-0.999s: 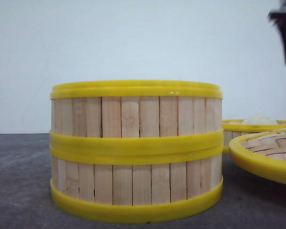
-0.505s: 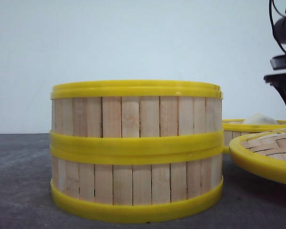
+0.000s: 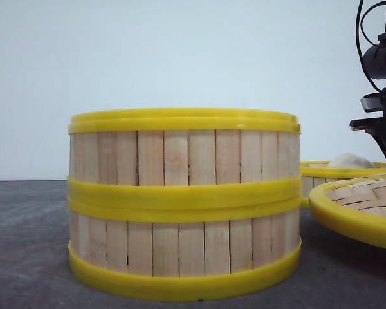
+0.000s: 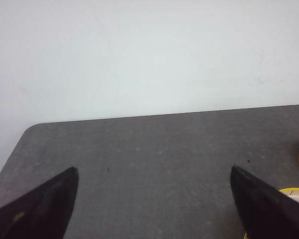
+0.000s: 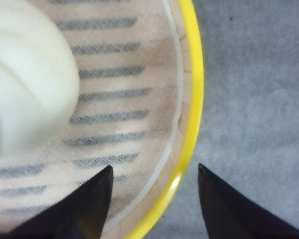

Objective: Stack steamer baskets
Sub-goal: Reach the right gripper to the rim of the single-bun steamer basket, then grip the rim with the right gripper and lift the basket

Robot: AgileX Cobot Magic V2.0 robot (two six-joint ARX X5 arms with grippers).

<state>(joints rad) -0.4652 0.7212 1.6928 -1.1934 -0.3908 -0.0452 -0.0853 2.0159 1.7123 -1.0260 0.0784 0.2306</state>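
No lettering, label, brand mark or number can be read anywhere in these views. The slatted walls and yellow rings of the stacked steamer baskets (image 3: 183,203) are plain, as is the yellow rim of the woven lid (image 3: 357,215) at near right. The dark arm hardware at far right shows no legible marking, and the grey table (image 4: 164,164) and pale wall behind carry no signs.

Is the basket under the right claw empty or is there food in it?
Not empty. In the right wrist view a white bun sits on the liner inside the steamer basket.
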